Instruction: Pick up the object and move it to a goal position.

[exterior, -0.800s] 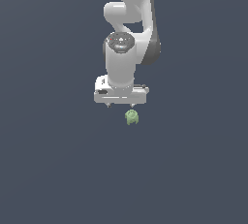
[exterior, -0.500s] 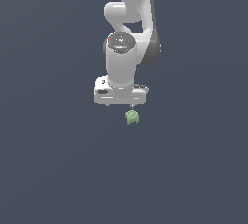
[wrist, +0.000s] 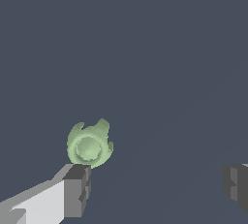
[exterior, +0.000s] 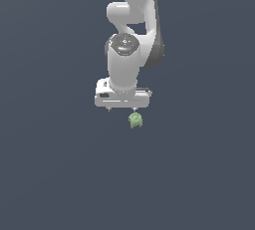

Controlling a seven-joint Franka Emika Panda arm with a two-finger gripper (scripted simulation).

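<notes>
Flat slate-grey ground fills both views, no edges visible. Gripper [exterior: 121,108] hangs at centre of the exterior frame, jaws spread wide and empty. Object [exterior: 135,120], small lumpy green, sits just below it toward the exterior view's right; in the wrist view it lies at lower left, beside one fingertip [wrist: 77,189], not between the pair. Risk: descending off-centre, that finger lands on it or knocks it away.
</notes>
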